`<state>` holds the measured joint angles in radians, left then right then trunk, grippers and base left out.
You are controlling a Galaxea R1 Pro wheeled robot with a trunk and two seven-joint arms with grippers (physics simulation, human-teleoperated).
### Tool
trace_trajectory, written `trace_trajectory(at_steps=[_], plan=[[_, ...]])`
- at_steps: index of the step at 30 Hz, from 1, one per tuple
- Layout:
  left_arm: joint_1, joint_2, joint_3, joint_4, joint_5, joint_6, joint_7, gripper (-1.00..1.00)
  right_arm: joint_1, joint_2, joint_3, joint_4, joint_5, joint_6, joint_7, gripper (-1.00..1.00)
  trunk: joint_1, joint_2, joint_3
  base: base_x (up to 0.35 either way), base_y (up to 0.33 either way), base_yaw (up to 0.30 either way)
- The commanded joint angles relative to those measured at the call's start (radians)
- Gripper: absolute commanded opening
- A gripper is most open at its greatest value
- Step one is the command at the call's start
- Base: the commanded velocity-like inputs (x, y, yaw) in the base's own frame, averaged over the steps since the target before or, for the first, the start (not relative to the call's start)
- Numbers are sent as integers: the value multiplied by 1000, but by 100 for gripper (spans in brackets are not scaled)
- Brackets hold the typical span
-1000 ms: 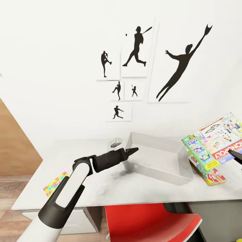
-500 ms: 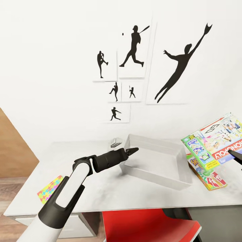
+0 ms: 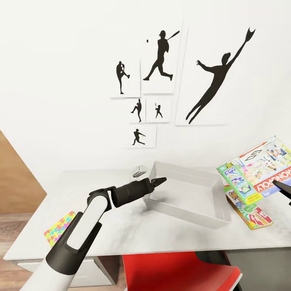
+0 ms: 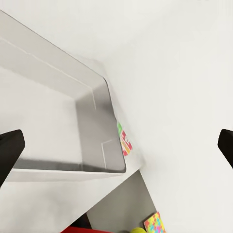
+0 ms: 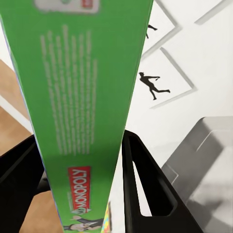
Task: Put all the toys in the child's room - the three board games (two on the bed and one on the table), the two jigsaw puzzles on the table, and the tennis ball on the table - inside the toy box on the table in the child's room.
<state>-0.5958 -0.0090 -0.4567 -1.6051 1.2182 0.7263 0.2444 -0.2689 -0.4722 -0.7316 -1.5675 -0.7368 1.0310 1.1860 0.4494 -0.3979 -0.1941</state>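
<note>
My left gripper (image 3: 158, 180) hovers over the near-left corner of the light grey toy box (image 3: 184, 213), and the left wrist view shows its fingers (image 4: 9, 151) spread wide, open over the tub (image 4: 92, 104). My right gripper (image 5: 82, 138) is shut on the green-edged board game (image 3: 255, 169), held tilted above the table's right end. A second, green-and-red board game (image 3: 254, 213) lies flat on the table (image 3: 133, 228) beneath it. One jigsaw puzzle (image 3: 60, 228) lies at the table's front left edge. The left wrist view catches another jigsaw puzzle (image 4: 155, 223) and the tennis ball (image 4: 138, 230).
A red chair (image 3: 178, 270) stands tucked under the table's front edge. A small grey-white object (image 3: 139, 170) sits behind the tub's left end. Black baseball silhouettes (image 3: 161, 56) hang on the white wall. A wooden panel (image 3: 16, 178) and plank floor lie at the left.
The camera turned a little, so table, tub and pictures slid left in the picture. Both arms keep their pose, and the right gripper still holds the game.
</note>
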Motion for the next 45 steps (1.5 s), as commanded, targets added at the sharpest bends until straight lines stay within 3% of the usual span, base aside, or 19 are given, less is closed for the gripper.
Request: trace_trajectory(at_steps=[1, 20, 45], plan=[[-1, 0, 0, -1, 11, 2, 10, 100, -1, 0, 0, 0, 1, 3, 2, -100, 1, -2, -2, 2, -1, 0], [-1, 5, 1, -1, 19, 2, 16, 100, -1, 28, 2, 6, 29, -68, -4, -100, 1, -2, -2, 0, 0, 0], [-1, -1, 1, 0, 21, 4, 18, 100, -2, 26, -9, 6, 27, -25, -4, -100, 1, -2, 14, 0, 0, -14]])
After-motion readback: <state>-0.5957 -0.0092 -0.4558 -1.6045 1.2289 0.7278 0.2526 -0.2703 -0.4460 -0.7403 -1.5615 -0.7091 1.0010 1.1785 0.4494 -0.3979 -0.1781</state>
